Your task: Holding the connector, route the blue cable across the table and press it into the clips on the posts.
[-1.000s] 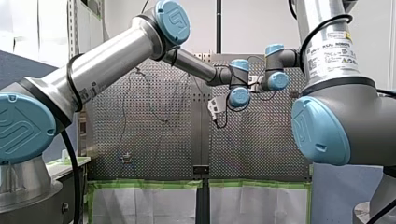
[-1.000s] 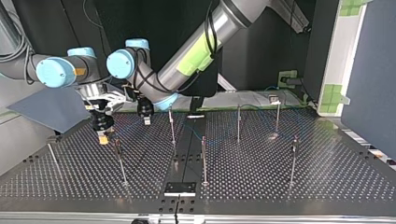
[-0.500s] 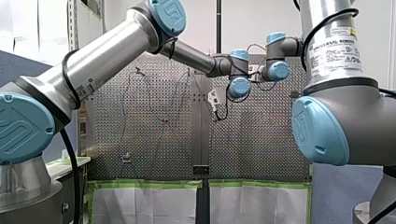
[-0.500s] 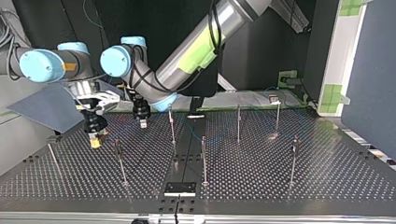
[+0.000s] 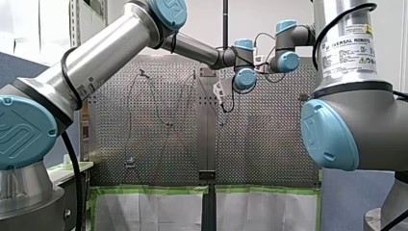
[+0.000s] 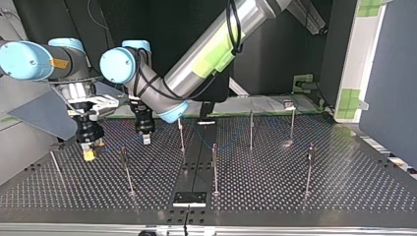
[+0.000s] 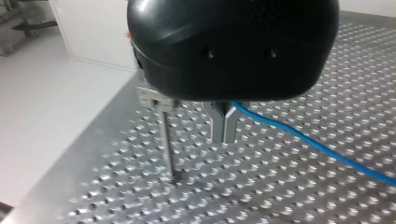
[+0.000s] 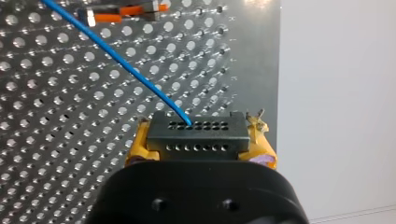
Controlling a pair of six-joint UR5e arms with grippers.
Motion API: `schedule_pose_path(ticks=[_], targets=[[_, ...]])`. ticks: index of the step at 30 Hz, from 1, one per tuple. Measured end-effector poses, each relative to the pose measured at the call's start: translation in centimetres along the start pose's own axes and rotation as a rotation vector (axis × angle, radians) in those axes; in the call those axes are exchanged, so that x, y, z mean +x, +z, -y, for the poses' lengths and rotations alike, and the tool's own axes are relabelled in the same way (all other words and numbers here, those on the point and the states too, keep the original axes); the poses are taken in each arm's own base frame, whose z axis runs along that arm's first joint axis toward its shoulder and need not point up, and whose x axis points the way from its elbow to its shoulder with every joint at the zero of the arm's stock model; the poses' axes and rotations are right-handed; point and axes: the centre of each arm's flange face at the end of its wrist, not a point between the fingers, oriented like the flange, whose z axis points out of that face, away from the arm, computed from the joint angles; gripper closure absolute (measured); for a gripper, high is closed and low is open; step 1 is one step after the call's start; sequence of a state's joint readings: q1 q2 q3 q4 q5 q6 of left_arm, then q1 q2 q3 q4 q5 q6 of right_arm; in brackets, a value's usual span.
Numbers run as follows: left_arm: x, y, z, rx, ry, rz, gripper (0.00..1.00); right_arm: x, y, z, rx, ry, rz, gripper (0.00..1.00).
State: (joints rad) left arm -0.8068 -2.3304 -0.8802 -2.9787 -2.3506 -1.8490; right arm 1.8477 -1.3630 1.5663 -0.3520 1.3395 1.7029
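Qty: posts (image 6: 214, 167) x7, arms (image 6: 211, 49) x2, blue cable (image 8: 126, 70) x1, connector (image 8: 196, 135) x1.

The dark perforated surface (image 6: 275, 187) carries thin metal posts (image 6: 215, 169), upright and well apart (seven show in the top view). A small black plate (image 6: 189, 198) lies flat at that view's lower middle.

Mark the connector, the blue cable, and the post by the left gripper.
connector (image 8: 196, 137): right wrist view, on its black holed face.
blue cable (image 8: 116, 60): right wrist view, midway along the straight run.
post (image 7: 167, 140): left wrist view, middle of its shaft.
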Motion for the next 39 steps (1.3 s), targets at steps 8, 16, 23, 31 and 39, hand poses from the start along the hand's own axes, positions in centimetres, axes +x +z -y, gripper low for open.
schedule_pose_path(ticks=[8, 16, 23, 31, 39], targets=[[-1.7, 1.2, 0.4, 0.002, -0.029, 0.042, 1.00, 0.4, 0.0, 0.2, 0.001, -0.003, 0.002, 1.00], [-1.7, 3.1, -0.6, 0.024, -0.024, 0.046, 1.00, 0.3, 0.0, 0.2, 0.001, 0.001, 0.002, 1.00], [-1.9, 4.9, -1.6, 0.059, -0.024, 0.053, 1.00, -0.3, 0.3, -0.5, -0.009, 0.003, 0.009, 1.00], [-2.2, 7.0, -2.9, 0.081, -0.022, 0.062, 1.00, -0.3, 0.6, -1.6, -0.022, 0.002, 0.007, 1.00], [-1.7, 7.4, -3.6, 0.081, -0.010, 0.049, 1.00, -1.0, 0.9, -2.8, -0.036, 0.002, 0.013, 1.00]])
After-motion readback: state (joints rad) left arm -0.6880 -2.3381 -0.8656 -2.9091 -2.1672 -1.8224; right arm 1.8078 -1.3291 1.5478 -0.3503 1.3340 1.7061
